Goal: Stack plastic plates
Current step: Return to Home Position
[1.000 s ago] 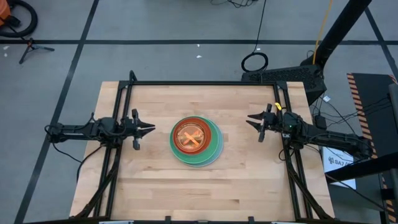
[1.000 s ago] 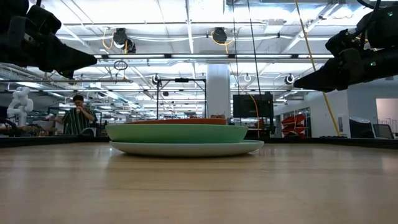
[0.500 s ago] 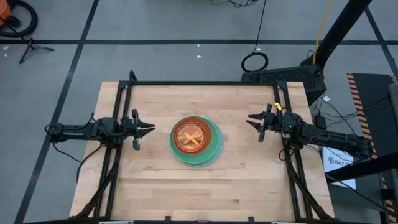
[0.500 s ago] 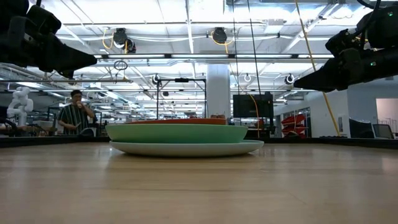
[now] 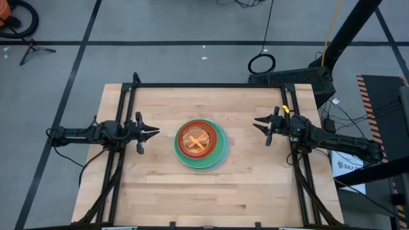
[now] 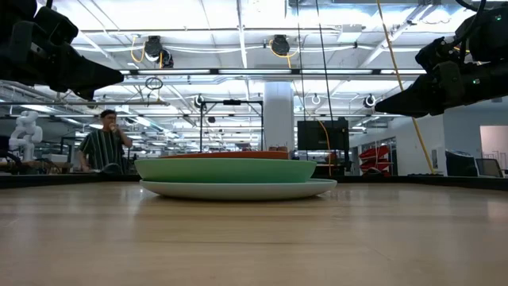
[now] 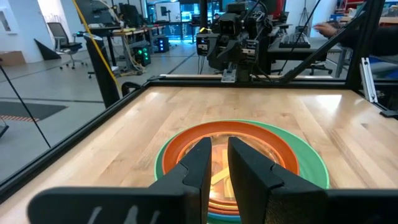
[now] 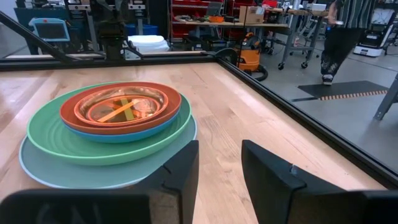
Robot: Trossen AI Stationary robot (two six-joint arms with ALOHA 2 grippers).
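Resting at the centre of the high view, the stack of plates (image 5: 200, 144) is sitting flat on the bench (image 5: 192, 198). The large light blue plate (image 8: 74, 176) is lying at the bottom, a green plate (image 8: 50, 134) is lying on it, and smaller blue, red-orange and orange ones are nesting above. The low view is showing the pile level, with nothing tipping. The left gripper (image 5: 153, 132) is hanging at the left-middle of the high view, well apart from the stack and pointing toward it. Its fingers are standing parted by only a narrow slot and are gripping nothing. The right gripper (image 5: 259, 124) is hanging at the right-middle, likewise well apart, with its fingers spread a little wider and equally empty. The stacking itself is looking finished, so the step in hand is probably just parking both arms. Doing that well is likely meaning drawing each arm back toward its own side of the bench rather than sweeping across the middle. It is also meaning moving smoothly so the bench is not jolting the loosely nested small plates, and letting neither gripper dip toward the pile's rim.
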